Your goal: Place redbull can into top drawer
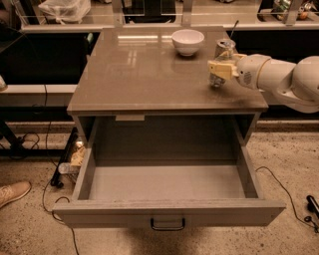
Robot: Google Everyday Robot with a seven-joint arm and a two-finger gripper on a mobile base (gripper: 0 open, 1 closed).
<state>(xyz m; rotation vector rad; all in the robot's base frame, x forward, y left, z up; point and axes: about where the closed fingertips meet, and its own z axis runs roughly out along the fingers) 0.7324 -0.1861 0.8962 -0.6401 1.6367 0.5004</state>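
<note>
We see the gripper (217, 69) over the far right part of the tabletop (139, 74), at mid-height of the can (224, 50) and overlapping it in view. Gripping or loose: we can't tell. The white arm (279, 77) comes in from the right edge, low over the top.

The can stands upright on the tabletop, far right, near the right edge and well apart from the drawer (109, 214). We can't read any markings on it. The drawer is pulled out toward the near side, wide open, w/ a small dark handle (168, 224) at the centre of its front.

Around it: a white bowl (188, 41) sits on the far side of the top, just left of the can, not touching it. A thin stick-like thing (233, 29) pokes up behind the can; what it is we can't tell. Between can and drawer there's only bare tabletop and its near edge. A pale strip (129, 118) hangs under that edge, left of centre; any writing on it we can't read.

Off the table: a plastic bag (65, 9) on the far shelf at left, some clutter (75, 157) on the floor beside the drawer's left wall, a shoe (12, 191) at the left edge, a cable (281, 184) on the floor at right, and a dark object (313, 205) by the right edge.
</note>
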